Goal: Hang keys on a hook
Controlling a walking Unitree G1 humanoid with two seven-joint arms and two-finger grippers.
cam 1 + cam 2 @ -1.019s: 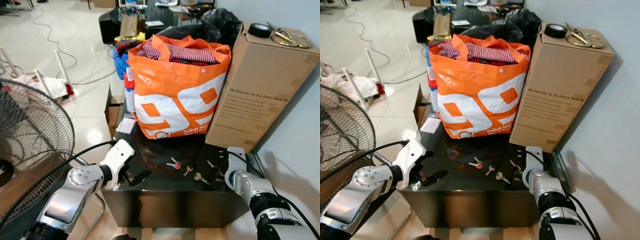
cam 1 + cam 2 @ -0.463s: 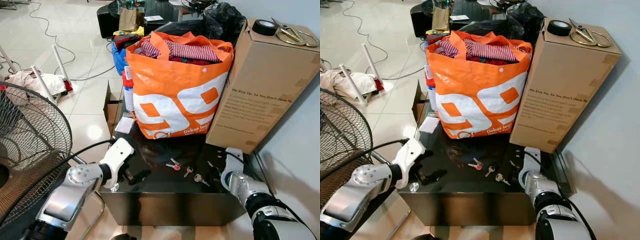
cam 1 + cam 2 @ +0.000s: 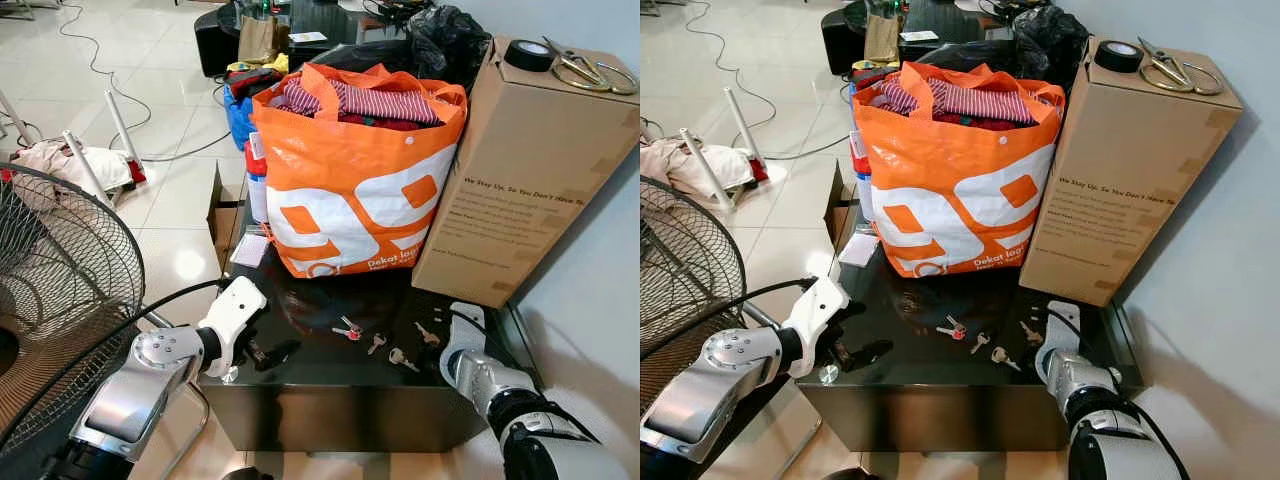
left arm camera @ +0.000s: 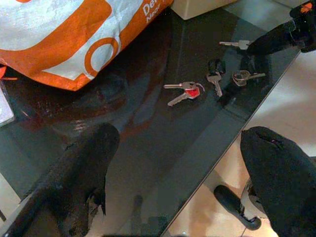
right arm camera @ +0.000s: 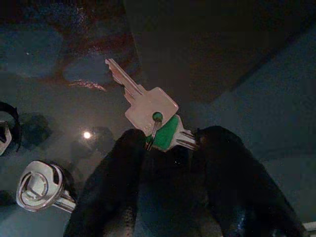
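A lived-in home, mid-clutter — a glossy white tiled floor with a cable trailing across it, and a standing fan close by. On a low black glass table sit an orange shopping bag stuffed with clothes and a cardboard box topped with tape and scissors — household odds and ends. More bags crowd the space behind.

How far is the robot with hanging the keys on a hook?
Early stage. Nothing is hung, and I see no hook. The right gripper is down on the black glass table, its fingers on either side of the key set with a green tag. The other keys lie loose. The left gripper hovers open. Left: lift, find a hook, hang.
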